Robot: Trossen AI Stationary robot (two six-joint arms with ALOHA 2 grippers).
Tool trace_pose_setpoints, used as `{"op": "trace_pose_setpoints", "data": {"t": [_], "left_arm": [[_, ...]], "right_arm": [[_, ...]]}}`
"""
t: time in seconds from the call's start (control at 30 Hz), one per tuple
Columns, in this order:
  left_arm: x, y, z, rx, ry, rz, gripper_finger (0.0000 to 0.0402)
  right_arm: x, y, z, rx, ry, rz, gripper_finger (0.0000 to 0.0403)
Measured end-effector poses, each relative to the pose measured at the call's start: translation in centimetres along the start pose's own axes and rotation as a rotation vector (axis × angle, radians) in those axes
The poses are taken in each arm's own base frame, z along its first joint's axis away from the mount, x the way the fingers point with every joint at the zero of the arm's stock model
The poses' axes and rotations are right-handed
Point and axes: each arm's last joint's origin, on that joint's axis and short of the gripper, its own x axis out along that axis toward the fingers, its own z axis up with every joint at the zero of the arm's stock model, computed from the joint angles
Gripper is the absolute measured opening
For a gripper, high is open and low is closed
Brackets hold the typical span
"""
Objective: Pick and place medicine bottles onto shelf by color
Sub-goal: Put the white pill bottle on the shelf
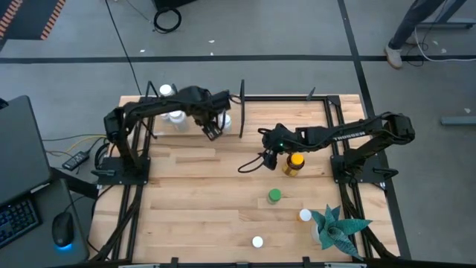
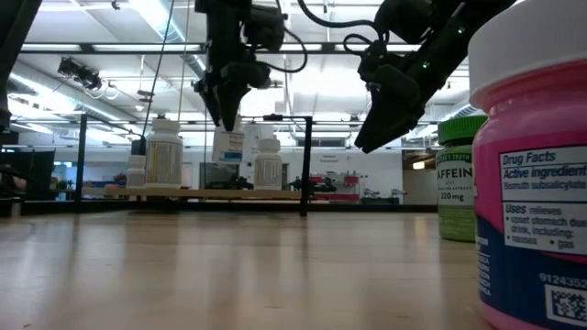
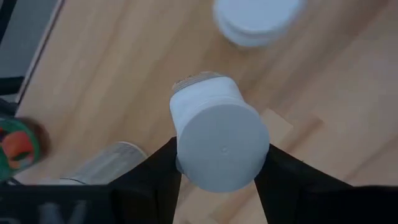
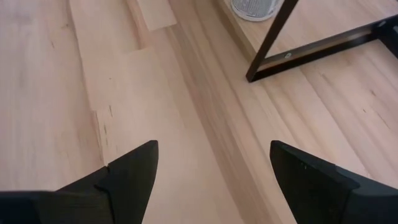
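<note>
My left gripper (image 1: pixel 213 128) is over the shelf (image 1: pixel 282 97) at the table's far side, shut on a white medicine bottle (image 3: pixel 217 143). In the low view this bottle (image 2: pixel 229 145) hangs under the gripper (image 2: pixel 225 115), between two white bottles (image 2: pixel 165 151) (image 2: pixel 268 163) standing on the shelf plank (image 2: pixel 211 193). My right gripper (image 1: pixel 269 156) is open above bare tabletop, just left of the amber yellow-capped bottle (image 1: pixel 295 162). Its fingers (image 4: pixel 134 171) are wide apart, with nothing between them. My left gripper pinches the white bottle between its two fingers (image 3: pixel 158 177), one on each side of the bottle's upper part just under the cap (image 3: pixel 221 149). The fingers come from above, pointing down. The bottle is upright and appears lifted clear of the shelf plank.
A green-capped bottle (image 1: pixel 274 196) and two white-capped ones (image 1: pixel 305 215) (image 1: pixel 257 241) stand on the table's near right part, beside a teal spiky plant (image 1: pixel 338 227). A pink bottle (image 2: pixel 537 183) stands close to the low camera. The black upright divider (image 1: pixel 242 108) rises right of my left gripper.
</note>
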Motion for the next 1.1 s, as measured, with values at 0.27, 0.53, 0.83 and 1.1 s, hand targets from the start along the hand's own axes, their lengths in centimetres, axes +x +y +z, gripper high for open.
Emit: {"op": "trace_pose_setpoints", "data": {"t": [0.27, 0.53, 0.83, 1.1], "left_arm": [[0.8, 4.8, 2.3, -0.027, -0.138, -0.029, 0.0174], [3.6, 6.2, 4.0, 0.117, -0.160, -0.035, 0.0172], [4.4, 6.1, 5.1, 0.198, -0.224, -0.046, 0.0179], [5.8, 5.6, 5.8, 0.280, -0.239, -0.083, 0.0180]], "right_arm": [[0.0, 0.1, 0.3, 0.011, -0.030, 0.006, 0.0316], [0.0, 0.1, 0.3, 0.012, -0.035, 0.007, 0.0316], [0.0, 0.0, 0.5, 0.022, -0.056, -0.022, 0.0316], [0.0, 0.0, 0.7, 0.029, -0.075, -0.038, 0.0316]]}}
